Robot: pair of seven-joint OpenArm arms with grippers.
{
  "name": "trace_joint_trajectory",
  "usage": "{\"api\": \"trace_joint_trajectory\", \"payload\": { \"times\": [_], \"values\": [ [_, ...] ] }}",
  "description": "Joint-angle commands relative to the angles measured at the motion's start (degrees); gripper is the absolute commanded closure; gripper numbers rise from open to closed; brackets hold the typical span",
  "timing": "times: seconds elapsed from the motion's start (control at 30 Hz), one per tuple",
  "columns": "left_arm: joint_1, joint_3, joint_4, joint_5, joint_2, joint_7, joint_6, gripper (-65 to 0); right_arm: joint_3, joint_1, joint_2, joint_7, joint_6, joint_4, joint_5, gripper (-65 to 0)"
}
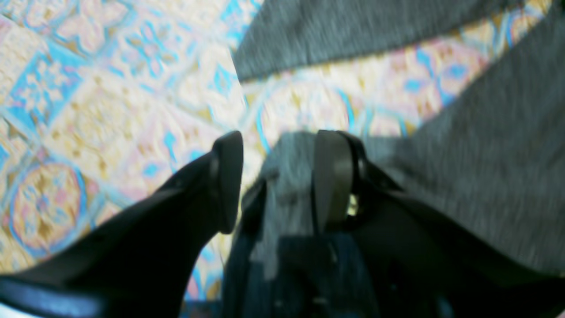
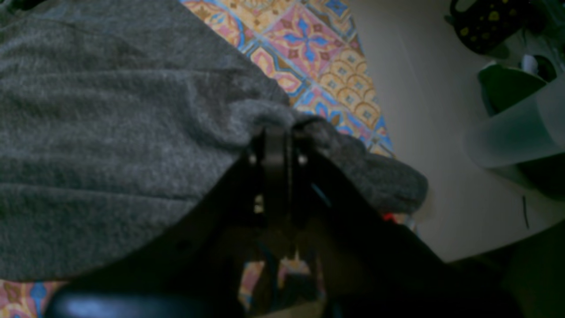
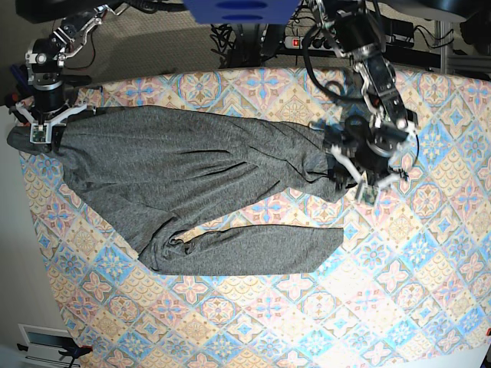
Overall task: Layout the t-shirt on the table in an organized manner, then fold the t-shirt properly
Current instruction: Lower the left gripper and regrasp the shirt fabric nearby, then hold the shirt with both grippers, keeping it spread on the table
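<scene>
Right wrist – frosted container [image 2: 516, 132], t-shirt [image 2: 110, 132] overhanging tiled cover

Heathered dark-grey t-shirt [image 3: 192, 184], pastel-tiled table [image 3: 399, 291]

Beyond the tiled cover lies a pale beige tabletop [image 2: 410, 79]. On it stand a frosted translucent plastic container [image 2: 516, 132] and a dark mug with yellow dots [image 2: 485, 22]. Along the far edge I see a white power strip with a red switch [image 3: 288, 42] among black cables [image 3: 238, 34].
</scene>
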Motion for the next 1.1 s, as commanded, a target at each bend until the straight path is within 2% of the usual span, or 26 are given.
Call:
{"api": "trace_joint_trajectory", "payload": {
  "times": [0.0,0.13,0.3,0.67,1.07],
  "values": [
    [0.18,0.48,1.2,-1.05,-1.61,-1.35,0.1,-24.8,0.25,0.04,0.68,1.49,-0.32,1.12,0.82,0.0],
    [5.55,5.58,-0.12,-1.57,-4.95,-2.32,0.1,-24.8,0.25,-0.58,0.68,1.49,-0.32,1.21,0.82,0.0],
    [6.69,2.94,-2.76,-1.49,-4.77,-5.57,0.1,-24.8,0.25,-0.67,0.68,1.49,-0.32,1.29,0.82,0.0],
    [5.63,2.77,0.14,-0.96,-4.77,-5.57,0.1,-24.6,0.25,-0.67,0.68,1.49,-0.32,1.38,0.82,0.0],
    [4.75,2.5,-4.6,-0.87,-5.21,-5.66,0.1,-24.5,0.25,-0.23,0.68,1.49,-0.32,1.21,0.82,0.0]
  ]
}}
